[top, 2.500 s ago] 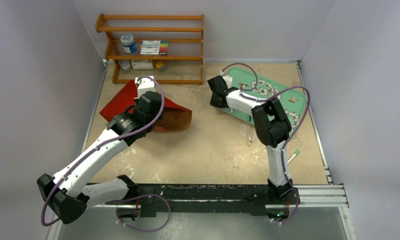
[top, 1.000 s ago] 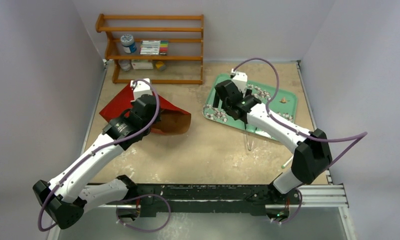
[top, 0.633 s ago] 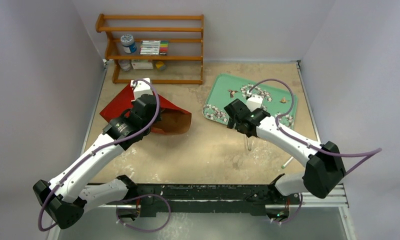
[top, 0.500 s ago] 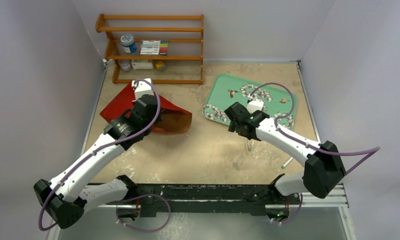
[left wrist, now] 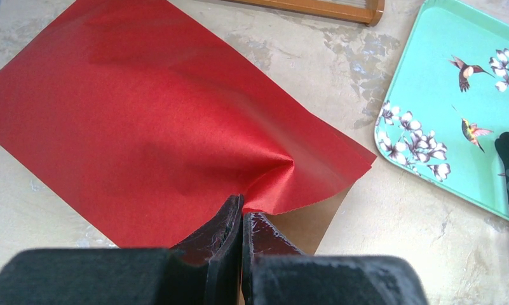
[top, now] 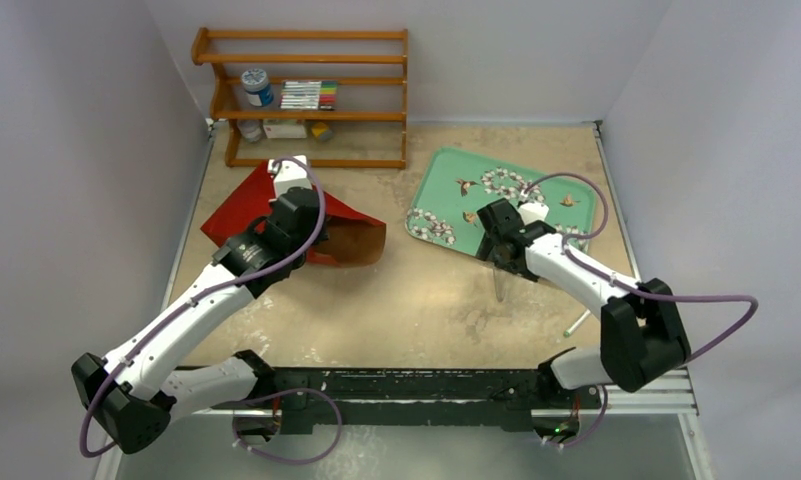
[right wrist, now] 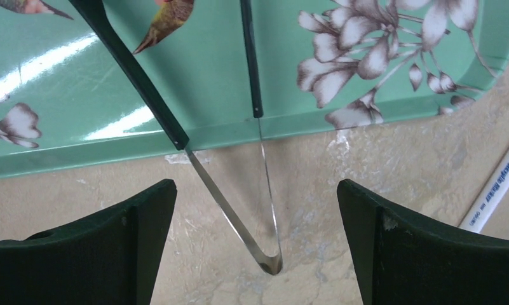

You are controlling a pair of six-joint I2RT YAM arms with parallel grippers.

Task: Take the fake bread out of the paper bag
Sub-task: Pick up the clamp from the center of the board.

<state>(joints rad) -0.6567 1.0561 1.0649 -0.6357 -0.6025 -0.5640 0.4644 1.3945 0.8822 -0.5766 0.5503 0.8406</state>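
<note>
Setting: A mottled, sandy table [top: 416, 300] is seen from above, with two white-and-black arms bolted at its near edge.

Paper bag: A large red paper bag [top: 241, 205] is laid flat near the table's far left corner, just in front of a wooden shelf [top: 306, 118]. Its mouth is turned toward the table's middle, and the brown inside is shown where the upper layer is raised.

Left gripper: The jaws of the left gripper [left wrist: 241, 219] are pressed together, and the red upper rim of the bag's mouth is pinched between them. The paper is puckered just beyond the fingertips.

Fake bread: No place can be given for the fake bread; only shaded brown paper is shown inside the bag's mouth.

Right gripper: The jaws of the right gripper [right wrist: 257, 190] are spread wide and nothing is held. It is hung over the near edge of a tray [top: 446, 190], directly above a pair of tongs [right wrist: 229, 216].

Tongs: Metal tongs with dark arms are laid across the tray's near edge, the dark ends on the tray and the bent metal end on the table.

Tray: A mint-green tray, printed with white flowers and hummingbirds, is set toward the table's far right corner, only slightly apart from the bag.

Pen: A white pen [right wrist: 496, 184] is laid on the table near the right edge, on the near side of the tray.

Shelf contents: A jar [top: 257, 86] and a row of markers [top: 309, 94] are kept on one board.
</note>
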